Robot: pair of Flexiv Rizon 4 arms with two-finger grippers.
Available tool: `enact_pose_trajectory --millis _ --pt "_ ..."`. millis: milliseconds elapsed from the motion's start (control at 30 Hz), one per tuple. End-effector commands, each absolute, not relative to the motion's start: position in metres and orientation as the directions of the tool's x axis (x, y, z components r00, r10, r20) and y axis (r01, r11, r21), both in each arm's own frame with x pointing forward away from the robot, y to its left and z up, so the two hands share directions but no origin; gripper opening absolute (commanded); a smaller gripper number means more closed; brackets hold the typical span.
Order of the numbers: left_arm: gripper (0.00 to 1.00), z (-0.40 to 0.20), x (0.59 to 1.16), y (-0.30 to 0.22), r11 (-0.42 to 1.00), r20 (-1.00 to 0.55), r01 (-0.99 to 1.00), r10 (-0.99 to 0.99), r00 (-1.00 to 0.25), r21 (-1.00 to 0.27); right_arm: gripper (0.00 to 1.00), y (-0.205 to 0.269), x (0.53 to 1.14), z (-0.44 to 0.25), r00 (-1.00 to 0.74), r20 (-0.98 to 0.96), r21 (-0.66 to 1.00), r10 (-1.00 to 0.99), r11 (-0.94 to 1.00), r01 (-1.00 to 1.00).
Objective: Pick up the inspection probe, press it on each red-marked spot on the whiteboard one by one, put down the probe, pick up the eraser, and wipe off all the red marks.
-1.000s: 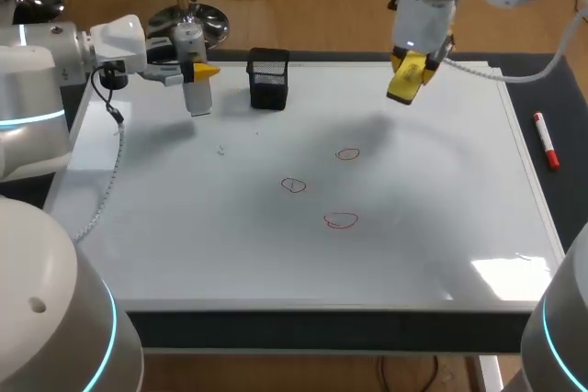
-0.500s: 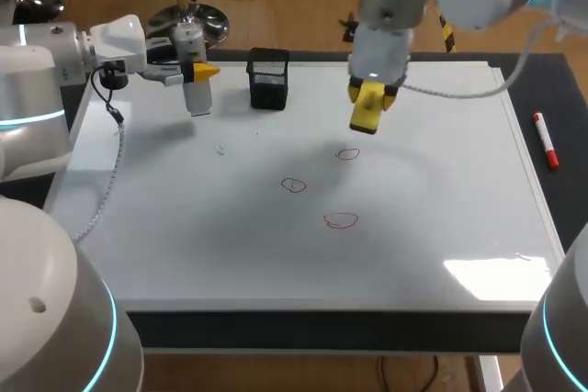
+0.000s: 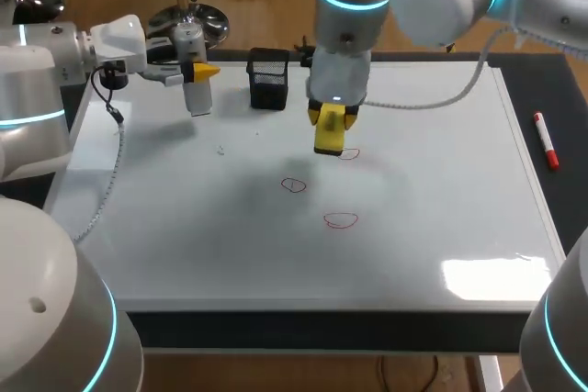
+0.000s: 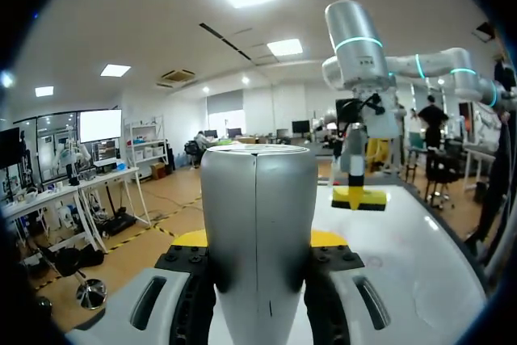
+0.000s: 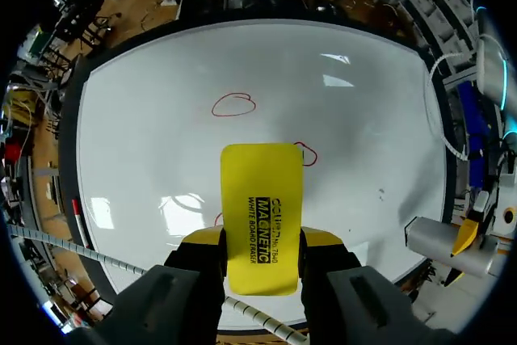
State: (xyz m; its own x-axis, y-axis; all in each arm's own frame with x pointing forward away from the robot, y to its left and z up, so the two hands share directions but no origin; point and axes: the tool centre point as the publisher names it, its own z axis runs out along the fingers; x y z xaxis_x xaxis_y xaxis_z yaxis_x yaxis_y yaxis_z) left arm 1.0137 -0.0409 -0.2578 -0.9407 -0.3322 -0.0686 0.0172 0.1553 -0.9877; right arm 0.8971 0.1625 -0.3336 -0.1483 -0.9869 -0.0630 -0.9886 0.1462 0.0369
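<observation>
My left gripper (image 3: 197, 74) holds still above the whiteboard's (image 3: 441, 190) far left corner, shut on the silver cylindrical probe (image 3: 196, 91). The probe (image 4: 258, 232) fills the left wrist view between the yellow-tipped fingers (image 4: 327, 237). Coming in from the right, my right gripper (image 3: 332, 119) is shut on the yellow eraser (image 3: 331, 133), which hangs just over the farthest red mark (image 3: 349, 154). Two more red marks (image 3: 293, 185) (image 3: 341, 219) lie nearer. In the right wrist view the eraser (image 5: 261, 216) partly covers two red marks (image 5: 306, 153), and a third (image 5: 234, 104) lies ahead of it.
A black mesh holder (image 3: 268, 78) stands at the board's far edge, just left of my right arm. A red marker (image 3: 547, 140) lies on the dark table to the right of the board.
My right arm has swung left from the board's far right with the eraser, and now hangs over the red marks. The left arm and probe have not moved.
</observation>
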Motion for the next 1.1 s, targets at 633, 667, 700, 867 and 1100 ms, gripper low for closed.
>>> enact_pose_trajectory --millis 633,667,700,867,1100 --pt "0.0 -0.257 1.014 -0.041 0.155 -0.069 0.018 -0.332 -0.941 -0.988 0.0 0.247 0.865 -0.374 -0.009 -0.074 -0.001 -0.997 0.009 -1.0" --pt "0.0 -0.257 1.014 -0.041 0.155 -0.069 0.018 -0.332 -0.941 -0.988 0.0 0.248 0.863 -0.376 -0.006 -0.073 -0.001 -0.997 0.006 -1.0" --pt "0.0 -0.257 1.014 -0.041 0.155 -0.069 0.018 -0.332 -0.941 -0.988 0.0 0.25 0.862 -0.379 -0.003 -0.07 -0.001 -0.998 0.003 -1.0" --pt "0.0 -0.257 1.014 -0.041 0.155 -0.069 0.018 -0.332 -0.941 -0.988 0.0 0.253 0.857 -0.39 0.017 -0.055 0.011 -0.998 -0.018 -1.0" --pt "0.0 -0.257 1.014 -0.041 0.155 -0.069 0.018 -0.332 -0.941 -0.988 0.0 0.257 0.859 -0.401 0.036 -0.055 0.016 -0.998 -0.037 -0.999"
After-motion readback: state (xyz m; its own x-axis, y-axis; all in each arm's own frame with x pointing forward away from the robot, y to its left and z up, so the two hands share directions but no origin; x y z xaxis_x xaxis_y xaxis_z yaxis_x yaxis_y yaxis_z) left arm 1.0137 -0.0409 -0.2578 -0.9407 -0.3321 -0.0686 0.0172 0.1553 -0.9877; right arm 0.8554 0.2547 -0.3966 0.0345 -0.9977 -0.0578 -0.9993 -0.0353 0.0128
